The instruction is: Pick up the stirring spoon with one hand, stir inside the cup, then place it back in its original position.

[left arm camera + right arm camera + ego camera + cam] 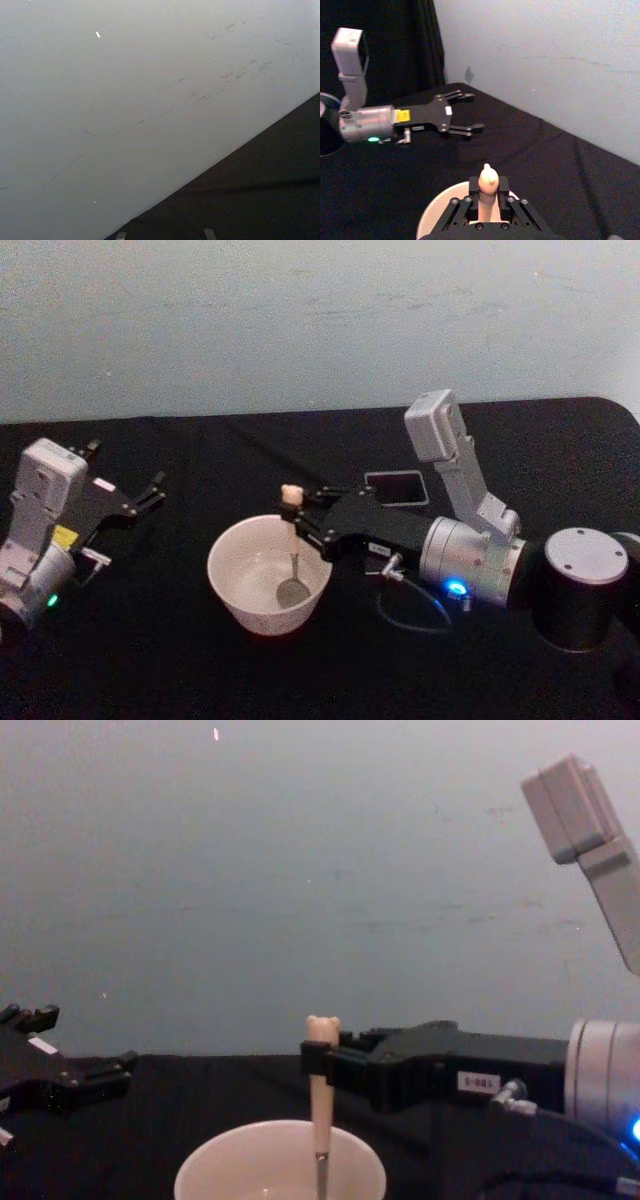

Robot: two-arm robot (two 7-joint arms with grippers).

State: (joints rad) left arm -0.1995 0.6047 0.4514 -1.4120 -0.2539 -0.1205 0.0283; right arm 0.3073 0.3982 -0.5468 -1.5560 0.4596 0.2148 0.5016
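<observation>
Here, the right gripper, reaching in from 3 o'clock, clamps the upper handle of the stirring spoon. The spoon stands upright, its metal bowl low inside the cup. The left gripper, jaws spread wide, is parked at 10 o'clock of the cup, well apart.

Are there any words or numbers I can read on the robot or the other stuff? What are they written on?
On the right gripper, a white sticker: dark characters, too blurred to read.
On the left gripper, a yellow label: print too small to read.
Also on the left gripper, a white tag: nothing legible.
On the cup and the stirring spoon: no writing seen.
</observation>
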